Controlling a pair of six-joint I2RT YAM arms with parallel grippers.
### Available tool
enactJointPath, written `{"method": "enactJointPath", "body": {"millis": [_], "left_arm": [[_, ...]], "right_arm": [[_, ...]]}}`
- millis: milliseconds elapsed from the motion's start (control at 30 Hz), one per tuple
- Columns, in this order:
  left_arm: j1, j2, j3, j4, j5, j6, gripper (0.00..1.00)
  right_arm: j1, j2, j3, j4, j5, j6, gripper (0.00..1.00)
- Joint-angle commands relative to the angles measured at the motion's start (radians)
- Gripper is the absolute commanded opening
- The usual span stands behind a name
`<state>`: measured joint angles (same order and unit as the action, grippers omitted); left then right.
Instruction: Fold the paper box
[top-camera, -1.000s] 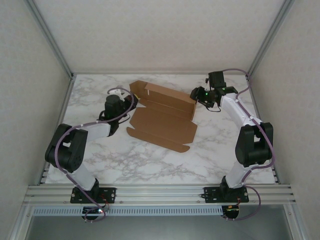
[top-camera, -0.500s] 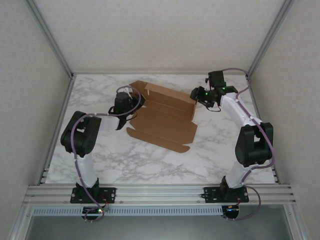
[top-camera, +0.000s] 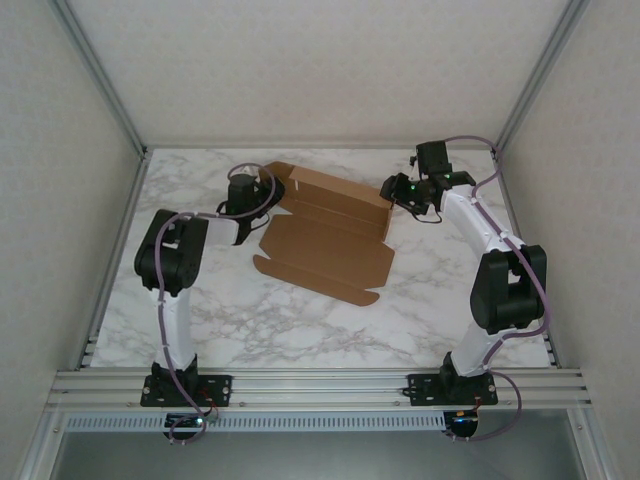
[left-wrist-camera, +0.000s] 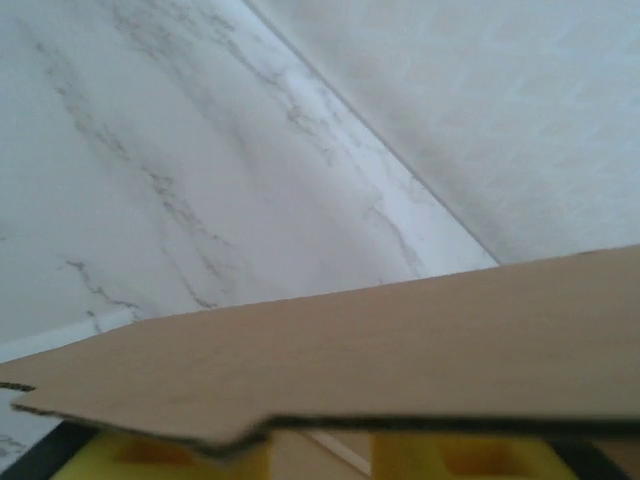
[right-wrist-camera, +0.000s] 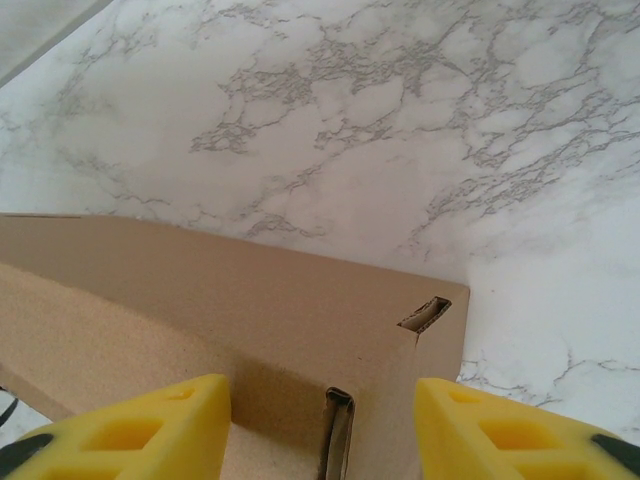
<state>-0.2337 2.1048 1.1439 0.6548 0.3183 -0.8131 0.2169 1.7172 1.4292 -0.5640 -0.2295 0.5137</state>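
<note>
Cardboard this thin will be light and springy: the paper box (top-camera: 325, 240) should bend cleanly along its creases, but it can slide on the marble surface (top-camera: 300, 320) and crumple if it is squeezed mid-panel. I judge the best holds are on flap edges close to a crease, with the other arm steadying the sheet.

It lies mid-surface, between the arms, base flat and far wall raised.

My left end effector (top-camera: 258, 193) sits at the box's far-left corner, upper arm steep and forearm angled in low. In the left wrist view its pads (left-wrist-camera: 170, 455) stand apart under a flap (left-wrist-camera: 400, 340), gripping nothing that I can see.

My right end effector (top-camera: 392, 197) reaches the far-right corner on a tall, extended arm. Its fingers (right-wrist-camera: 130, 430) are spread on either side of the wall's corner (right-wrist-camera: 200, 300) without pinching it.
</note>
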Motion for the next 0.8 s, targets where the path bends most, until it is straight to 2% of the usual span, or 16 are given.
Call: {"method": "enactJointPath", "body": {"millis": [0, 200, 767], "left_arm": [[0.005, 0.042, 0.029, -0.006, 0.004, -0.017, 0.37], [0.005, 0.077, 0.041, -0.001, 0.006, -0.045, 0.42], [-0.012, 0.090, 0.010, 0.170, 0.170, -0.146, 0.43]], "right_arm": [[0.009, 0.014, 0.029, -0.034, 0.007, -0.014, 0.51], [0.010, 0.012, 0.028, -0.036, 0.004, -0.015, 0.51], [0.012, 0.012, 0.021, -0.034, 0.001, -0.013, 0.51]]}}
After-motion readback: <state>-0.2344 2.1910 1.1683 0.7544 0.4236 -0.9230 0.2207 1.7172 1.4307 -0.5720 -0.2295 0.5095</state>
